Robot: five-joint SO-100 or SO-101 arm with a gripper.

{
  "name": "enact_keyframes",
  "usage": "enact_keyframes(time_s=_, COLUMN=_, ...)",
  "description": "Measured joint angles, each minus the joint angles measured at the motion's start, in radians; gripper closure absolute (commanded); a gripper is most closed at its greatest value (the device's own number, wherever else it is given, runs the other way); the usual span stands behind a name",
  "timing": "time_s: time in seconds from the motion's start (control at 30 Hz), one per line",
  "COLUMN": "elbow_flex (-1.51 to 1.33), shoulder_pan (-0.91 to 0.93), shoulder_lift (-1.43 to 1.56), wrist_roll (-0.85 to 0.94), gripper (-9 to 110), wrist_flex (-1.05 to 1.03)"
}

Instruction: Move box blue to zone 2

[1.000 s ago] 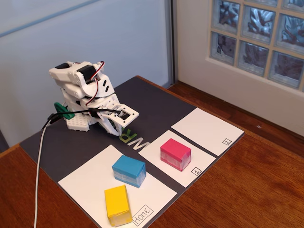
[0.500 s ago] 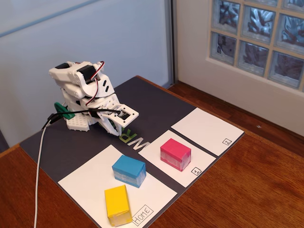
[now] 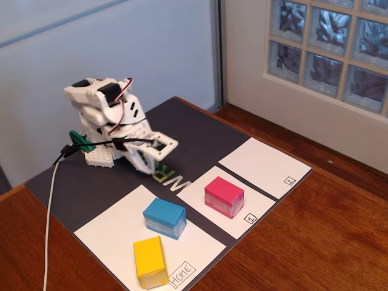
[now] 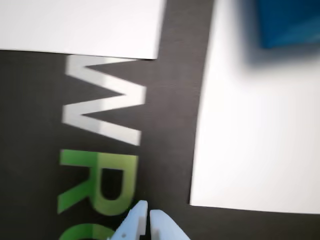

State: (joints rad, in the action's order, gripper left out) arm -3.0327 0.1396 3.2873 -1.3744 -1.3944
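Note:
The blue box (image 3: 165,217) rests on the large "Home" sheet (image 3: 115,227), beside a yellow block (image 3: 150,261). Only its corner (image 4: 290,22) shows at the top right of the wrist view. Zone 2 (image 3: 264,167), a white sheet marked "2", lies bare at the right of the mat. My gripper (image 3: 147,167) hovers low over the dark mat near the arm's base, well behind the blue box. Its white fingertips (image 4: 148,214) enter from the wrist view's bottom edge, pressed together with nothing between them.
A pink block (image 3: 224,196) stands on the sheet marked "1" (image 3: 206,203), between the Home sheet and zone 2. White and green letters (image 4: 102,150) are printed on the dark mat (image 3: 194,130). A white cable (image 3: 48,224) trails off the table's left side.
The arm has shifted slightly, its gripper still low in the folded pose. The blocks have not moved.

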Motion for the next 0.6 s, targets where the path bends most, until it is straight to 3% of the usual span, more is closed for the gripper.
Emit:
enact_keyframes(time_s=0.3, elbow_flex=0.110, shoulder_pan=0.032, shoulder_lift=-0.021, wrist_roll=0.020, gripper=102, wrist_flex=0.040)
enact_keyframes(time_s=0.6, elbow_flex=0.666, shoulder_pan=0.097, shoulder_lift=-0.769, wrist_roll=0.166, gripper=102, wrist_flex=0.041)
